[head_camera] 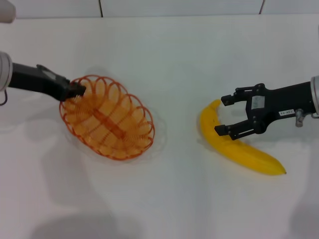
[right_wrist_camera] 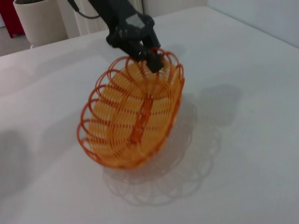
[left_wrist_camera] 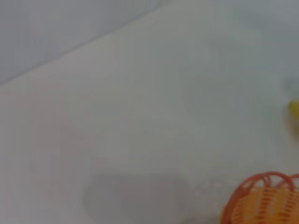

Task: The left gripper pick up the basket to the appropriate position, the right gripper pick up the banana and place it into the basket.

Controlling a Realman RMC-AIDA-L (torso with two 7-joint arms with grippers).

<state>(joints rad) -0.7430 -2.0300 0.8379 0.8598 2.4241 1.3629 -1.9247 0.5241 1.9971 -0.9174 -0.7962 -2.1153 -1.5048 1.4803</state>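
The orange wire basket is at the left of the white table. My left gripper is shut on its far-left rim. In the right wrist view the basket hangs tilted from the left gripper, lifted at that end, with its shadow on the table below. A bit of the basket shows in the left wrist view. The yellow banana lies on the table at the right; its tip also shows in the left wrist view. My right gripper is open, with its fingers held above the banana, to the right of its upper end.
The white table runs back to a tiled wall. Beyond the table's left edge stand a beige container and a red object. Bare tabletop lies between basket and banana.
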